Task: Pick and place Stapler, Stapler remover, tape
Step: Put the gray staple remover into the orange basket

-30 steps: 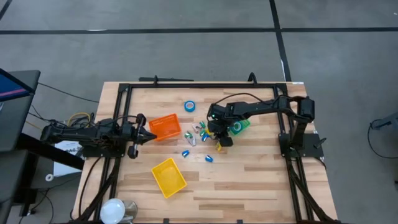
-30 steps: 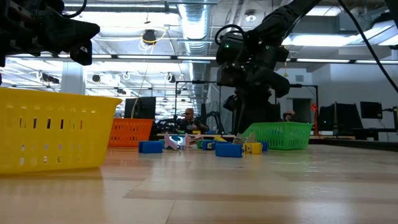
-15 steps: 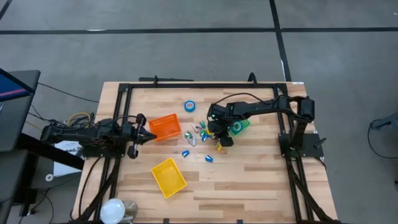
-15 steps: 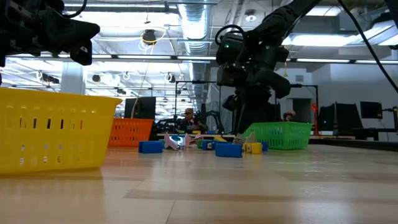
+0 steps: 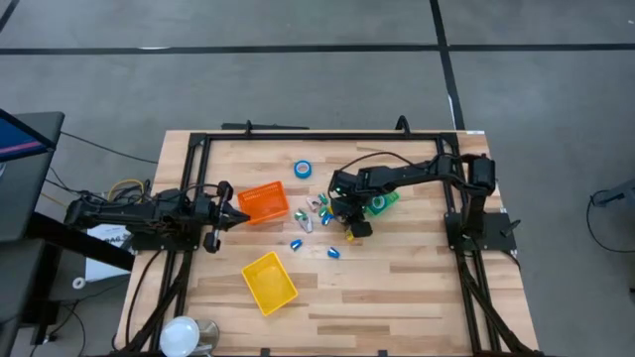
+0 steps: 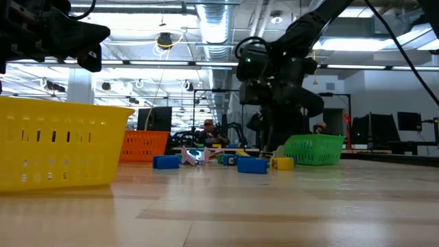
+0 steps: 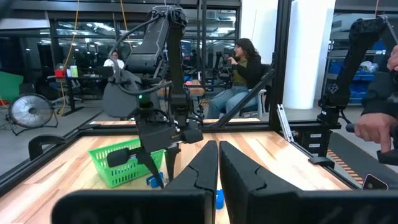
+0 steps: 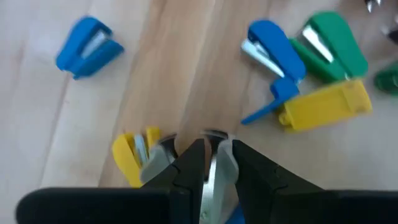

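Note:
My right gripper (image 8: 208, 152) points steeply down over the loose pile (image 5: 319, 208) at mid table, just left of the green bin (image 5: 381, 201). It is part open over a small stapler remover with metal claws. Beside its fingers a yellow stapler remover (image 8: 132, 154) lies on the wood. Farther off lie a blue stapler remover (image 8: 87, 43), a blue stapler (image 8: 273, 50), a green stapler (image 8: 329, 40) and a yellow stapler (image 8: 326, 106). One roll of blue tape (image 5: 303, 170) lies flat near the far edge. My left gripper (image 5: 241, 216) waits shut at the table's left, clear of everything. My right gripper reaches for the stapler remover with its two fingers still apart, coming from above at a slant. Silvery claws (image 8: 214, 163) show in the gap and beside the fingertips, and a blue bit (image 8: 233, 218) shows behind them. The fingers hide the rest.
An orange bin (image 5: 263, 202) stands left of the pile and a yellow bin (image 5: 269, 282) nearer the front. Two blue pieces (image 5: 296, 244) (image 5: 333, 252) and a yellow one (image 5: 349, 236) lie on open wood. People sit beyond the table's far side.
My right gripper has dipped a little toward the table beside the yellow stapler remover, with the gap between its fingers unchanged. The loose pieces have stayed where they were.

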Robot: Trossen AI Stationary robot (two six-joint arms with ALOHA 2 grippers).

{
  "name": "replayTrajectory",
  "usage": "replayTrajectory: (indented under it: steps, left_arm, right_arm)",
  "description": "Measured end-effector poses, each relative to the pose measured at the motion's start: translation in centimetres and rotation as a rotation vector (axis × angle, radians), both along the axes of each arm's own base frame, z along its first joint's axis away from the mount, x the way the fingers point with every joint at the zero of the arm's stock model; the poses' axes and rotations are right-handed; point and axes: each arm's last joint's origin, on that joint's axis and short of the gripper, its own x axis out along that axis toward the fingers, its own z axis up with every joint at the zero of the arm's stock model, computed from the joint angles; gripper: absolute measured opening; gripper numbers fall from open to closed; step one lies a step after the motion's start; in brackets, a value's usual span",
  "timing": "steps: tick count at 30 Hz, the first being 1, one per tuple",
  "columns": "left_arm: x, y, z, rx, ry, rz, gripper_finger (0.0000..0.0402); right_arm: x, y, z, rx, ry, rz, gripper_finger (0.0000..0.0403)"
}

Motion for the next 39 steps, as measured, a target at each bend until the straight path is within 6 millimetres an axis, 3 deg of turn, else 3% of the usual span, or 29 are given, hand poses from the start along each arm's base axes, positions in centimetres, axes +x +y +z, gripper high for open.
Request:
replayTrajectory:
  steps: [33,39]
  left_arm:
    - [-0.01,0.00,0.09,0.000,-0.008,0.001,0.0008]
    - [-0.02,0.00,0.13,0.000,-0.013,0.000,0.0008]
  right_arm:
    - [-0.37,-0.47,0.55,0.007,0.035,-0.016,0.0072]
    - [-0.37,-0.48,0.55,0.008,0.035,-0.016,0.0049]
